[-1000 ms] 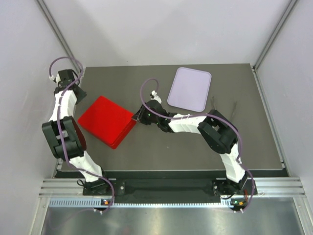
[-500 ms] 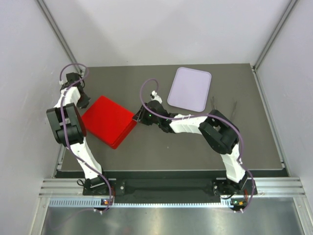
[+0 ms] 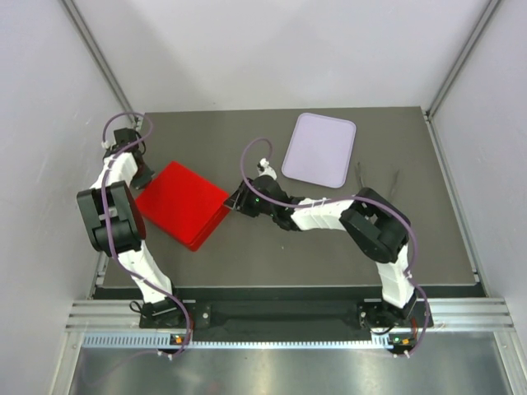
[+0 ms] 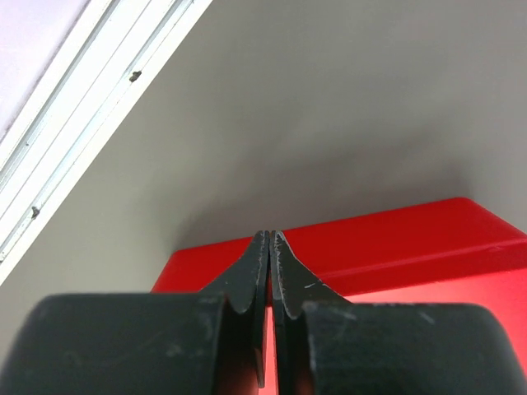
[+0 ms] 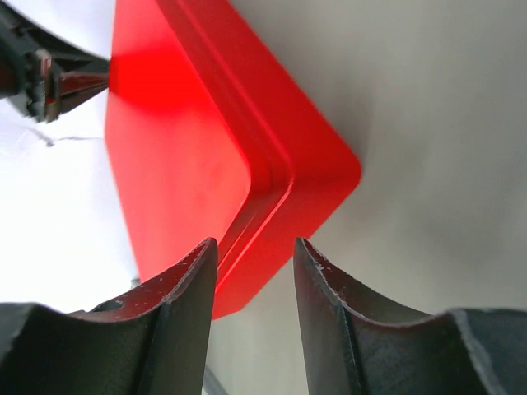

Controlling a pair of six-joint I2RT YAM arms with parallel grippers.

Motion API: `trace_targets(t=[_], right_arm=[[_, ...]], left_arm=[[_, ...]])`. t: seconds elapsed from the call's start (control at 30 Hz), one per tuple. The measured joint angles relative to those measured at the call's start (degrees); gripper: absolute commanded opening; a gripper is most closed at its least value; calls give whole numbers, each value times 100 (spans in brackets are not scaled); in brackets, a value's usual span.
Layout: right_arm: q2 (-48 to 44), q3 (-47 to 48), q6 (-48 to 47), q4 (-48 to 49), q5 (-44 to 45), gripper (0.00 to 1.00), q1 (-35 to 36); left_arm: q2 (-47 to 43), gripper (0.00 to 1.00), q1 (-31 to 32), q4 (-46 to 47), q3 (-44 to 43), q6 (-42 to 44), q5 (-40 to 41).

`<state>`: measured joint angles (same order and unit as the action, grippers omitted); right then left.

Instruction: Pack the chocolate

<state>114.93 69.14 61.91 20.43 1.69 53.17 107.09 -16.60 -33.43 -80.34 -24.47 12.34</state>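
- chocolate: none in view in any camera. my guess is it's under the red box, can't confirm.
- red box lies flat on the table, one corner just ahead of the right pincer, opposite side at the left pincer.
- change: over the last second the left arm came down beside the box, so its pincer tip now sits at the box's far-left edge. right pincer barely shifted, box hasn't visibly moved.
- read: both arms now bracket the box, looks like setup to brace or shift it. packing progress can't be judged with no pieces showing.
- left pincer: fully closed, tips pressed together, nothing between them. tip overlaps the box edge; contact not clear.
- right pincer: jaws apart, holding nothing, box corner just beyond the gap.
- materials: box is glossy, hard-looking red plastic, squarish, shallow, rounded corners, stepped ridge round the side. probably slippery to pinch.
- tray, beyond the right pincer and well apart from it: pale lavender, flat, rounded rectangle, low rim, nothing on it.
- table: matte dark grey, smooth.
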Motion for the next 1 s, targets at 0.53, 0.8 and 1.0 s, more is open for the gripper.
trace_targets(t=[0.53, 0.8, 1.0], right_arm=[[437, 153, 1266, 1086, -76, 38, 503], [389, 151, 1150, 1025, 4, 39, 507], [76, 96, 957, 522, 155, 43, 483]], left_arm=[[-72, 1, 48, 48, 214, -142, 83], [-72, 1, 83, 37, 214, -205, 210], [-72, 1, 92, -7, 212, -223, 236]])
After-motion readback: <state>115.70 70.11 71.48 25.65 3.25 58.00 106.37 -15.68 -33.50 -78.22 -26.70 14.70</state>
